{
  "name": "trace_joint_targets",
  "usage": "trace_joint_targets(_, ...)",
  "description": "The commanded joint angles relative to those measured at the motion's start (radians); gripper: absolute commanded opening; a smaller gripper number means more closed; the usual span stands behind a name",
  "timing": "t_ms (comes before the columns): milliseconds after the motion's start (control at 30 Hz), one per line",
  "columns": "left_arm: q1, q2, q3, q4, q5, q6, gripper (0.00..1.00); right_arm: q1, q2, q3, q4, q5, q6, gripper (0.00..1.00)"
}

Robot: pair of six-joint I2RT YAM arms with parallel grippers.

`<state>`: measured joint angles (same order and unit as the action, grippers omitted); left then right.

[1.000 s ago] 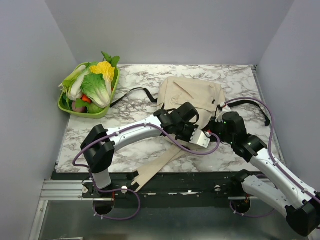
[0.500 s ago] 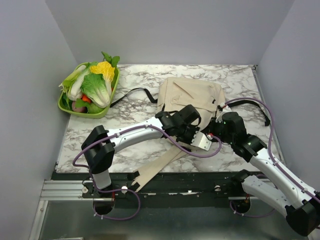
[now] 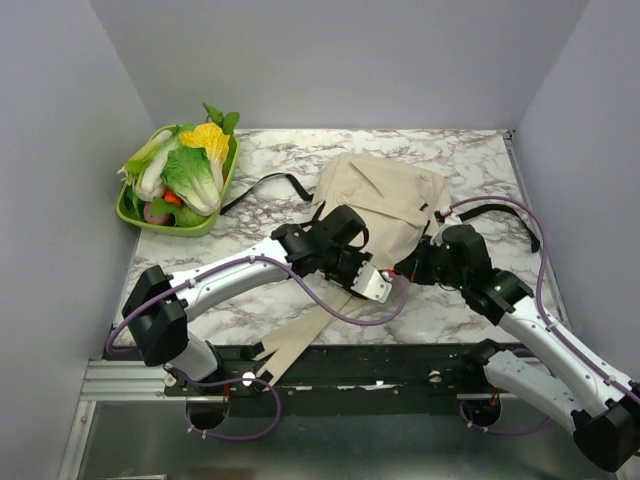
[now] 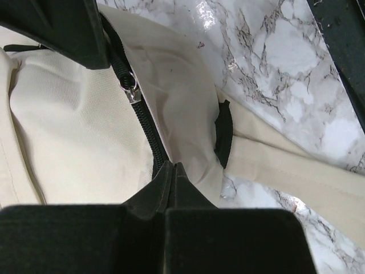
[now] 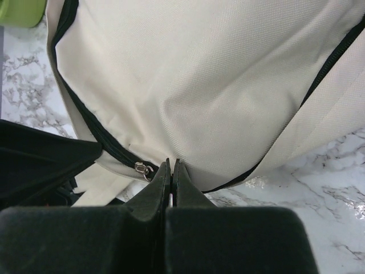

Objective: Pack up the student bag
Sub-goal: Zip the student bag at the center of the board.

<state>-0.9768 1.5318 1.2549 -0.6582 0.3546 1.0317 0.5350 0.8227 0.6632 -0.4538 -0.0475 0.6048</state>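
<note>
The student bag (image 3: 385, 195), beige cloth with a black zipper, lies on the marble table right of centre. My left gripper (image 3: 365, 262) is at its near edge. In the left wrist view the jaws (image 4: 172, 165) are shut where the zipper line meets the cloth (image 4: 68, 114), just below the metal zipper pull (image 4: 131, 91). My right gripper (image 3: 412, 268) is close beside it on the right. Its jaws (image 5: 171, 162) are shut on the bag's lower fold (image 5: 217, 74), with the zipper pull (image 5: 144, 169) just left of the tips.
A green tray (image 3: 175, 225) piled with toy vegetables stands at the back left. One black strap (image 3: 265, 190) trails left of the bag, another (image 3: 500, 210) to its right. The long beige straps (image 3: 300, 340) run over the table's front edge.
The left jaws closed on the bag's zipper edge, and the left arm swung leftwards, drawing that edge with it. The right gripper has hardly moved.
</note>
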Motion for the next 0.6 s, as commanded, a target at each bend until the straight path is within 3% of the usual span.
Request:
trace_joint_targets(0, 0.072, -0.042, -0.058, -0.202, -0.069, 0.06, 0.0, -0.018, -0.013, 0.012, -0.057, 0.136, -0.028, 0.01)
trace_joint_targets(233, 0.046, -0.035, -0.035, -0.169, -0.042, -0.004, 0.0, -0.018, 0.027, 0.029, 0.003, 0.065, -0.025, 0.01)
trace_joint_targets(400, 0.02, 0.008, 0.078, -0.103, -0.02, -0.149, 0.1, -0.012, 0.02, -0.01, 0.11, -0.035, 0.013, 0.01)
trace_joint_targets(467, 0.021, 0.021, 0.104, -0.092, -0.011, -0.209, 0.17, 0.003, -0.002, -0.02, 0.124, -0.04, 0.016, 0.01)
trace_joint_targets(533, 0.021, 0.028, 0.121, -0.083, 0.003, -0.24, 0.36, 0.017, -0.011, -0.025, 0.125, -0.04, 0.012, 0.01)
trace_joint_targets(567, 0.02, 0.04, 0.126, -0.09, 0.02, -0.245, 0.41, 0.023, -0.014, -0.028, 0.127, -0.04, 0.003, 0.01)
